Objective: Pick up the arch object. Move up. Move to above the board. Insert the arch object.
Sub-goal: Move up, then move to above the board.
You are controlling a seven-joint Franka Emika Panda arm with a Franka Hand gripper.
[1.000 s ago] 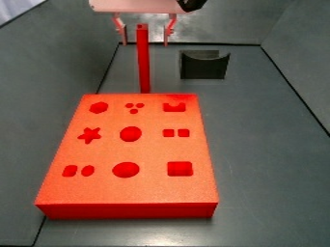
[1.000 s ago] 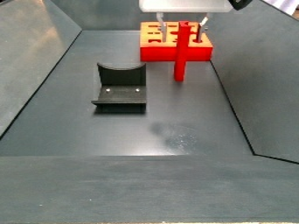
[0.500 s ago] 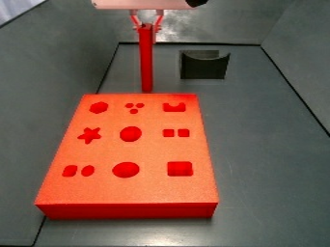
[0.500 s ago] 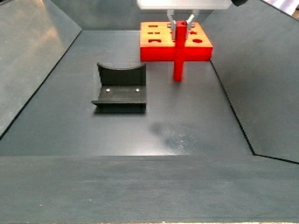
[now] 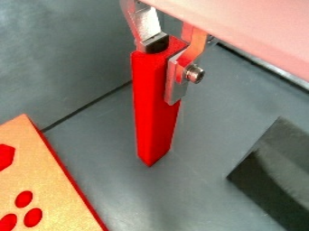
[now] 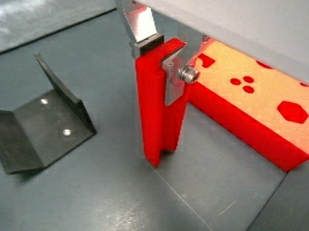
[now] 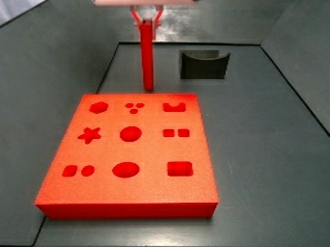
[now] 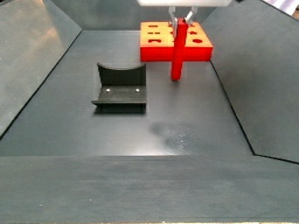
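The arch object, a tall slim red post [image 7: 146,56], stands upright on the dark floor behind the far edge of the board [image 7: 129,203]. My gripper [image 7: 146,13] hangs straight above the post and is shut on its top end. Both wrist views show the silver fingers [image 5: 178,77] pressing against opposite sides of the post [image 5: 154,113], with the gripper [image 5: 167,56] centred on its top. The post's foot looks to be on the floor or barely off it [image 8: 177,77]. The board [image 8: 158,51] is a red-orange slab with shaped recesses, and it lies flat beside the post [image 6: 157,117].
The fixture [image 7: 203,64], a dark bracket on a base plate, stands on the floor near the post on the side away from the board [image 6: 259,99]. It also appears mid-floor as the fixture [image 8: 121,87]. Sloping grey walls enclose the floor.
One second ago the fingers stood spread on either side of the post's top. They have since closed onto it. The post has shifted slightly.
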